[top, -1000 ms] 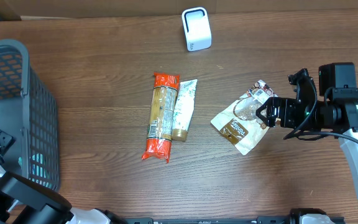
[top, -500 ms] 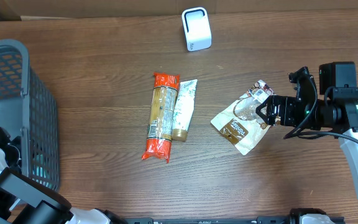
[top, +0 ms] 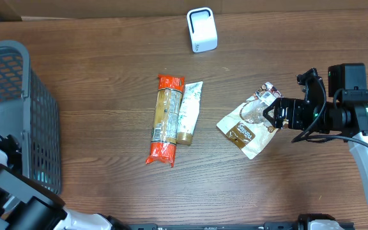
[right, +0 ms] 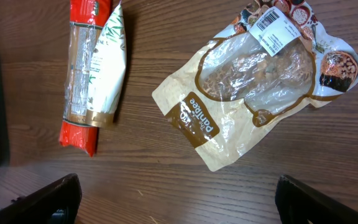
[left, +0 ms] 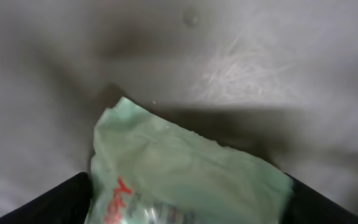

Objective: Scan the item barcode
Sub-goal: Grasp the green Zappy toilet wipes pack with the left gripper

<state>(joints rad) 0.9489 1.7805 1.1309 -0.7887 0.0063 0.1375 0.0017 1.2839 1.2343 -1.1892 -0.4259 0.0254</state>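
- Left hand (left: 188, 202): nearest, at the grey basket (top: 43, 128). Fingers spread wide either side of a pale green packet (left: 185, 155) with red print. The packet lies on the basket floor and no clamping is evident. Only the left wrist view shows the packet clearly.
- Orange-ended pack (top: 165, 118) and white-green pack (top: 188, 112): mid tabletop (top: 107, 51), side by side, touching.
- Pouch (right: 253, 81): brown and clear, flat, right of centre. Its white barcode label (right: 273, 28) faces up, clearest in the right wrist view.
- Right hand (right: 179, 199): fully open, empty, above the pouch's right edge.
- Scanner (top: 202, 30): white, upright at the far edge. Overhead view only.
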